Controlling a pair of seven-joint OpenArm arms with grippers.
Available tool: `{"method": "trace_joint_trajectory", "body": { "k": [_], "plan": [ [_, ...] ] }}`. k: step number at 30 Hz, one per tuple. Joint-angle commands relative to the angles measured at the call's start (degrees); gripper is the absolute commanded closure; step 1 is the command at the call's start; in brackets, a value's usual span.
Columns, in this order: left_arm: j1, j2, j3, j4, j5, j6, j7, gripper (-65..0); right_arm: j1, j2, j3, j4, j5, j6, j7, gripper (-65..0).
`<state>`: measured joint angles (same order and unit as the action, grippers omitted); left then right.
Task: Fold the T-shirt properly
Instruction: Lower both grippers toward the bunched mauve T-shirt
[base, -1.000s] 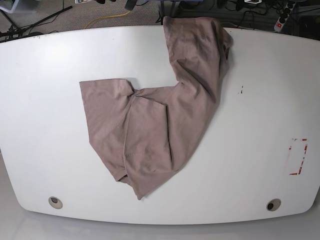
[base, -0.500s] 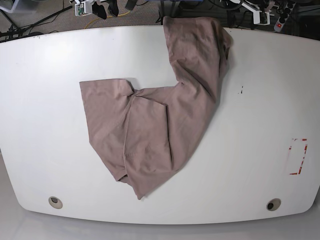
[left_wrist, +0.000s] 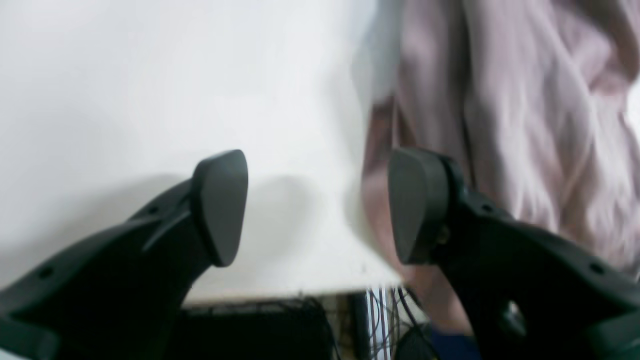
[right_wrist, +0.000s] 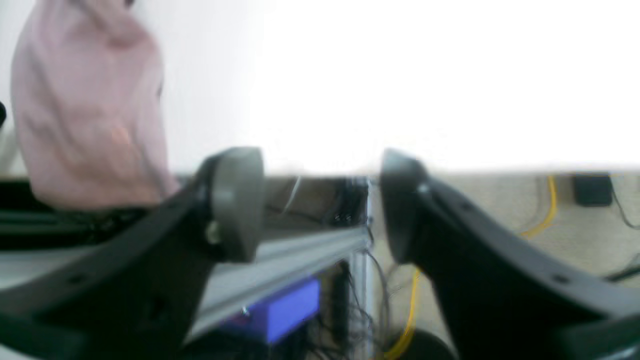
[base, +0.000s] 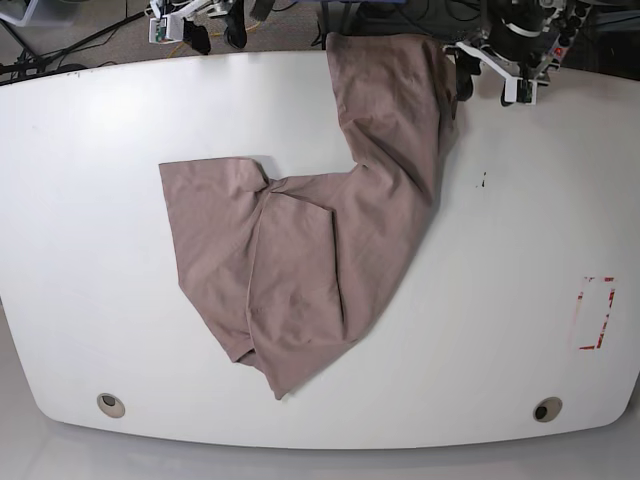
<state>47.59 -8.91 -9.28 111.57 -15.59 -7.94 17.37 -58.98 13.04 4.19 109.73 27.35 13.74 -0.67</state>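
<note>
The mauve T-shirt (base: 330, 230) lies crumpled on the white table (base: 100, 200), one end draped over the far edge and a sleeve spread to the left. My left gripper (base: 487, 80) is open and empty, hovering at the far edge just right of the shirt's far end. In the left wrist view this gripper (left_wrist: 315, 200) has the shirt (left_wrist: 525, 100) right beside its right finger. My right gripper (base: 217, 38) is open and empty beyond the far edge, left of the shirt. In the right wrist view this gripper (right_wrist: 320, 200) sees the shirt (right_wrist: 85, 125) hanging over the edge at its left.
Two round holes (base: 111, 405) (base: 546, 409) sit near the table's front edge. A red tape outline (base: 596, 313) marks the right side and a small dark spot (base: 483, 181) lies right of the shirt. Cables and a blue box (right_wrist: 280, 310) lie behind the table.
Both arms have come into the base view from behind the far edge. The left gripper has dropped beside the shirt's far right end. The shirt has not moved.
</note>
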Motion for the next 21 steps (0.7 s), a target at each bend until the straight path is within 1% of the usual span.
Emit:
{"method": "trace_joint_trajectory", "body": {
  "k": [1, 5, 7, 9, 13, 18, 21],
  "plan": [
    [1.0, -0.1, 0.3, 0.4, -0.4, -0.4, -0.5, -41.4, 0.0, 0.4, 0.1, 1.0, 1.3, 0.7, 1.0, -40.7],
    [0.5, -0.5, 2.2, 0.3, -0.4, -0.4, -0.5, -41.3, 2.1, 0.5, 0.4, 0.9, 3.3, 0.5, 0.6, -41.4],
    [0.5, -1.7, 4.0, 0.3, -0.4, -0.4, -0.4, -41.1, 3.3, 0.5, 0.4, 1.0, 4.1, 0.4, -1.4, -41.5],
    [0.4, -2.9, 6.2, -0.2, -0.4, -0.4, -0.4, -41.0, 5.7, 0.5, 0.6, 1.4, 5.0, 0.3, -4.9, -41.2],
    [0.3, -3.0, 7.2, -2.0, -0.4, -0.4, -0.5, -41.0, 7.9, 0.0, 2.4, 2.1, 5.8, 0.6, -9.9, -41.1],
    [-0.3, -3.0, 7.4, -4.4, -0.4, -0.4, -0.6, -41.0, 10.6, -0.1, 2.5, 3.4, 5.8, 0.6, -12.7, -41.1],
    [-1.2, -3.4, 8.6, -4.6, -0.4, -0.4, -0.6, -40.8, 12.2, -0.1, 2.5, 3.4, 5.8, 0.5, -13.9, -41.1]
  ]
}}
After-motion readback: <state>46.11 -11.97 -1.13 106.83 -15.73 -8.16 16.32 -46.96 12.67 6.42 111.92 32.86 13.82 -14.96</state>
